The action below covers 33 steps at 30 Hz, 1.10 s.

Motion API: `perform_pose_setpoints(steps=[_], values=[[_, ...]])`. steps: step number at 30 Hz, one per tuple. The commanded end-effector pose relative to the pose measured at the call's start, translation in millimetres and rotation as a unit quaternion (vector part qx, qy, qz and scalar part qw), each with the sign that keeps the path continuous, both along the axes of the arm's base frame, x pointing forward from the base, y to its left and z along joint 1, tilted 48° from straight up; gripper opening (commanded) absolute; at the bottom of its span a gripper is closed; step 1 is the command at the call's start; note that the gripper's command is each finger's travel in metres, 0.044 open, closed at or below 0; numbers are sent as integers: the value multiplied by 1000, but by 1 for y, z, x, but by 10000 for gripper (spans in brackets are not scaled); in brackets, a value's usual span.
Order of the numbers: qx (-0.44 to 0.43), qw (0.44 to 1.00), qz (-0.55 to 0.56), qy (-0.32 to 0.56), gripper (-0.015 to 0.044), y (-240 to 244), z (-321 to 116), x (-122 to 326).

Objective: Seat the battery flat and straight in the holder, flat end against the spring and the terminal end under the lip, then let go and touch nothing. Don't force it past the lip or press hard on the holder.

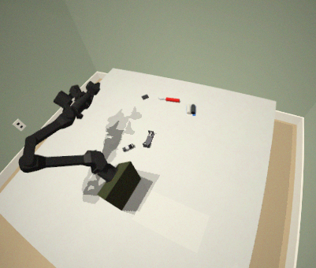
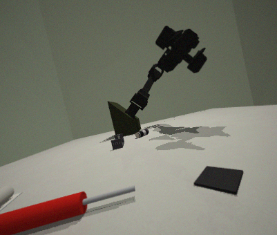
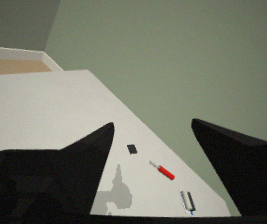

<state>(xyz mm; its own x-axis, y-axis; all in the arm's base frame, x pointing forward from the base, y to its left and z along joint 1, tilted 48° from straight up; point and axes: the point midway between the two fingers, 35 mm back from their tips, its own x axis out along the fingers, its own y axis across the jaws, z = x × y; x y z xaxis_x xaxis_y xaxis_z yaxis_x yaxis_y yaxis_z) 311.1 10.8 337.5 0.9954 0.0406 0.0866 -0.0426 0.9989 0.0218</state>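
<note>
The battery (image 1: 128,147) (image 2: 141,133), a small dark cylinder with a white band, lies on its side on the table. The holder (image 1: 148,139) (image 2: 117,142), a small dark grey tray, stands beside it, apart from it; nothing shows seated in it. Its spring and lip are too small to make out. My gripper (image 2: 182,48) (image 3: 151,124) is open and empty, raised high above the table and away from both. The wrist view shows neither battery nor holder.
A red screwdriver (image 1: 172,99) (image 2: 41,214) (image 3: 166,172), a flat black square (image 1: 145,97) (image 2: 220,180) (image 3: 132,149) and a light-and-dark cylindrical item (image 1: 191,109) (image 3: 187,200) lie on the table. A dark green block (image 1: 125,185) (image 2: 125,121) stands at the arm's base.
</note>
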Motion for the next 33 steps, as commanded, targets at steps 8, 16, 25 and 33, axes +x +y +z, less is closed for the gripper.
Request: perform_pose_setpoints(steps=[8, 16, 25, 33], values=[[-292, 939, 69, 171, 241, -8, -103, 21], [-503, 782, 259, 261, 241, -15, -205, 1], [-580, 633, 471, 202, 241, -9, -270, -48], [-570, 557, 603, 26, 241, 8, -294, -99]])
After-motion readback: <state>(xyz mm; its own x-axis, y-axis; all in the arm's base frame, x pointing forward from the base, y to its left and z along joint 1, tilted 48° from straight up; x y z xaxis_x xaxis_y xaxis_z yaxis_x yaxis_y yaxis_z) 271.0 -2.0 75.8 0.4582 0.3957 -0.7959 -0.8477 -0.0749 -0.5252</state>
